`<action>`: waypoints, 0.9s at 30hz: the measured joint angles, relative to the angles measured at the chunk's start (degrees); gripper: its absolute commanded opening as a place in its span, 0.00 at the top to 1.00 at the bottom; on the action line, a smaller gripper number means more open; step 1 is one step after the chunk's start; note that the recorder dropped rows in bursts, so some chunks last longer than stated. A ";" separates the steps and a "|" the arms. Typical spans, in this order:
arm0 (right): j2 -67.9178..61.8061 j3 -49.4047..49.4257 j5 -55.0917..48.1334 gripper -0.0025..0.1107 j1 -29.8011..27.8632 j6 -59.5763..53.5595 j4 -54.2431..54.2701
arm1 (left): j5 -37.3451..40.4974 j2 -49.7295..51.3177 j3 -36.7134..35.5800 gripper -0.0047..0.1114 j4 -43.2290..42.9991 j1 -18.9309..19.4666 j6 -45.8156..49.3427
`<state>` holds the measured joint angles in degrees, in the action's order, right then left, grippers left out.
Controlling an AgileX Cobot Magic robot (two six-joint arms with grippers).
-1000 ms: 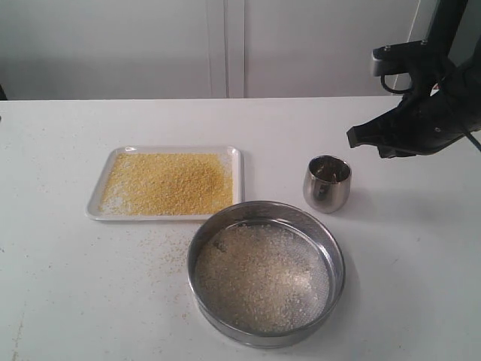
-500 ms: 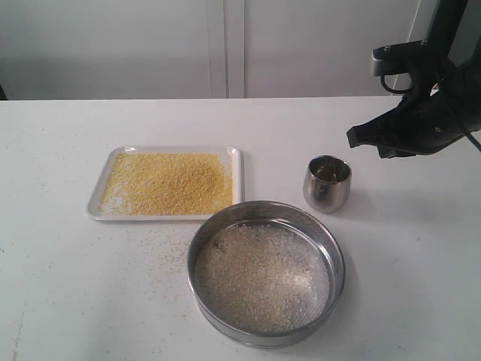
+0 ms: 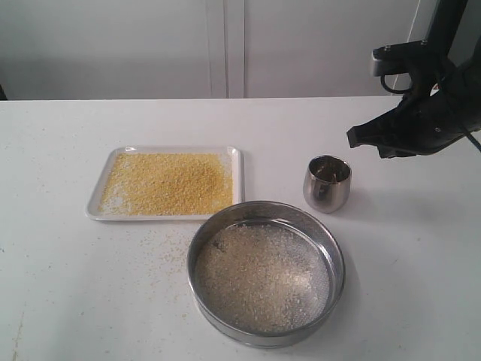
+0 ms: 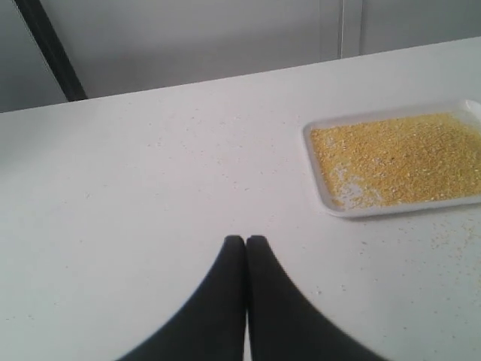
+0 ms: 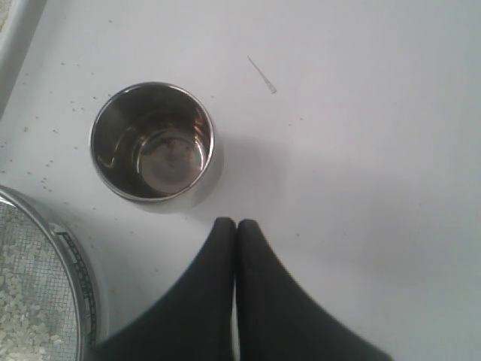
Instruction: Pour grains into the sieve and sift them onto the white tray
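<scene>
Fine golden grains point(image 3: 169, 183) on white tray point(image 3: 237, 174), round steel mesh sieve point(image 3: 263, 338), matte table point(image 3: 68, 286); left gripper point(image 4: 246, 239), right gripper point(image 5: 236, 222) closed, empty.

Three obstacles crowd the middle of the table point(image 3: 68, 293). The white tray point(image 3: 239, 180), covered in grains point(image 3: 167, 183), lies left of centre. The sieve point(image 3: 267, 340) stands just beside the tray's corner, close to the camera-side edge. The steel cup point(image 3: 327, 183) stands upright near the sieve's far rim but apart from it. A narrow lane runs between tray and cup. There's wide bare surface along the left, far and right edges. The right gripper point(image 3: 352, 138) hangs pinched together to the right of the cup, touching nothing.
</scene>
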<state>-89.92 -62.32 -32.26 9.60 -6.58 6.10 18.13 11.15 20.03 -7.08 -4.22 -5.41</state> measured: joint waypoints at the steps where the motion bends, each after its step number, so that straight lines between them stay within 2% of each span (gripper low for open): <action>1: 0.00 0.00 0.00 0.98 0.00 0.00 0.00 | 0.02 -0.17 -0.44 0.96 0.00 0.04 -0.08; 12: 0.00 0.00 0.00 0.98 0.00 0.00 0.00 | -1.32 -0.41 -4.90 0.96 0.00 0.09 -1.91; 19: 0.00 0.00 0.00 0.98 0.00 0.00 0.00 | -7.99 -3.62 -11.70 0.96 0.13 0.09 -2.59; 27: 0.00 0.00 0.00 0.98 0.00 0.00 0.00 | -9.41 -9.00 -18.36 0.96 1.77 0.09 -2.59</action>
<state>-89.92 -62.32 -32.26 9.60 -6.58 6.10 8.72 2.15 1.67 -5.30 -4.14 -8.00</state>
